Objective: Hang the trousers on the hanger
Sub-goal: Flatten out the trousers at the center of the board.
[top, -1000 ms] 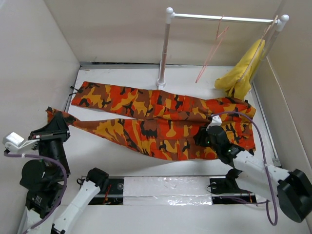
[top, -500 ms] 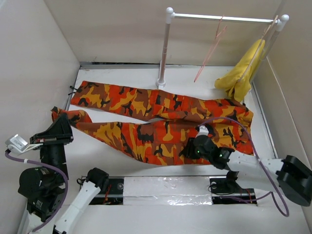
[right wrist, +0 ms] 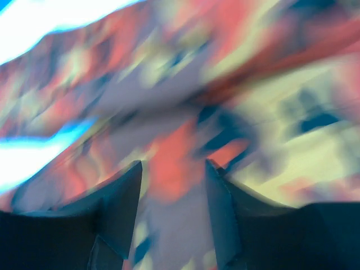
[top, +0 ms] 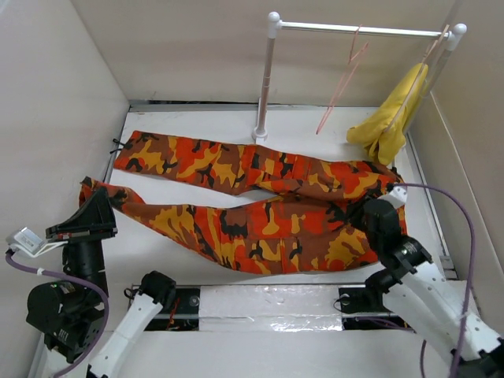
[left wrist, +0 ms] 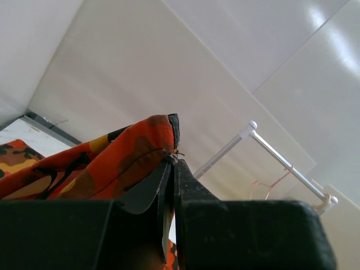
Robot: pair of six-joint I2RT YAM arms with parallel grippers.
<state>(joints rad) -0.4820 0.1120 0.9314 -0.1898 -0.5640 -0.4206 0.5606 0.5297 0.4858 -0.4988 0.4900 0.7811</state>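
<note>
The camouflage trousers (top: 260, 205) lie spread across the table, waist at the right and legs running left. My left gripper (top: 98, 203) is shut on the cuff of the near leg and holds it lifted at the left; in the left wrist view its jaws (left wrist: 173, 160) pinch the orange fabric (left wrist: 112, 163). My right gripper (top: 378, 211) is over the waist end. Its wrist view is blurred, with the fingers (right wrist: 171, 166) apart over the print (right wrist: 253, 84). The salmon-pink hanger (top: 342, 79) hangs on the rail; it also shows in the left wrist view (left wrist: 270, 185).
The white rail stand (top: 268, 79) is at the back, its rail also visible in the left wrist view (left wrist: 281, 154). A plain yellow cloth (top: 390, 114) hangs from a paler hanger (top: 435, 46) at the right end. White walls enclose the table (top: 197, 126).
My right arm rose and moved a little further over the waist end at the right. The left gripper drew the cuff slightly nearer, and the near leg shifted.
</note>
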